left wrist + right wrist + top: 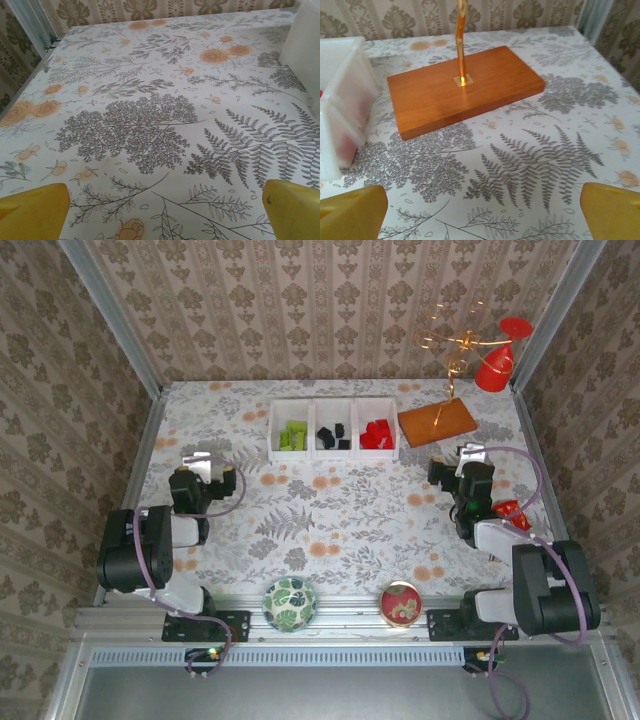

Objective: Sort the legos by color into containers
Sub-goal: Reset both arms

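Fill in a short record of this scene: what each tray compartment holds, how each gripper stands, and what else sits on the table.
Container: white tray, three compartments, far side of table
Left compartment: green legos
Middle compartment: black legos
Right compartment: red legos
Left gripper: open, holding nothing
Right gripper: open, holding nothing, facing the wooden board
Near edge: green bowl, red bowl
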Tool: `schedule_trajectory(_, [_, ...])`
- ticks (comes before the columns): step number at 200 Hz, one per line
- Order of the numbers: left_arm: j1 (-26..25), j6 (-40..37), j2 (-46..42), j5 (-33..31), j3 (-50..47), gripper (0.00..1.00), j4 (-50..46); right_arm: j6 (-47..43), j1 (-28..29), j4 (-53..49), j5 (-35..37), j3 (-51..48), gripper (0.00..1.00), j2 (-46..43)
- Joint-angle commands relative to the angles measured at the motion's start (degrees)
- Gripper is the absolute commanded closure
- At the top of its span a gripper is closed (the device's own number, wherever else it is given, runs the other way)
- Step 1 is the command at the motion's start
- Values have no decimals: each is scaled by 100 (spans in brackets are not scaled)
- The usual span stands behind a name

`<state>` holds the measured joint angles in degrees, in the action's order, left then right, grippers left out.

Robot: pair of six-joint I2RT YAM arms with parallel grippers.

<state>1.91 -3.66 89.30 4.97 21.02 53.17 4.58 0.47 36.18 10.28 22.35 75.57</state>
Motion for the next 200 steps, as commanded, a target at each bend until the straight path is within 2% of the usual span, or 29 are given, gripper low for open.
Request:
schedule_trajectory(1, [16,93,-9,232,96,0,79,-59,-132,924,-697,-89,0,351])
schedule_trajectory(35, [4,85,-9,223,89,0,89,-195,-199,1360,-1297,74,0,1227])
schedule_trajectory(52, [2,85,-10,219,89,0,89,-199,-229,1350,-1424,33,0,1182])
schedule_trajectory(104, [5,85,-17,220,89,0,80,-221,-118,1216,-1085,120,0,1186])
schedule_trajectory(200, [-2,77,-12,206,96,0,80,-229,-100,1207,-1061,121,0,1188])
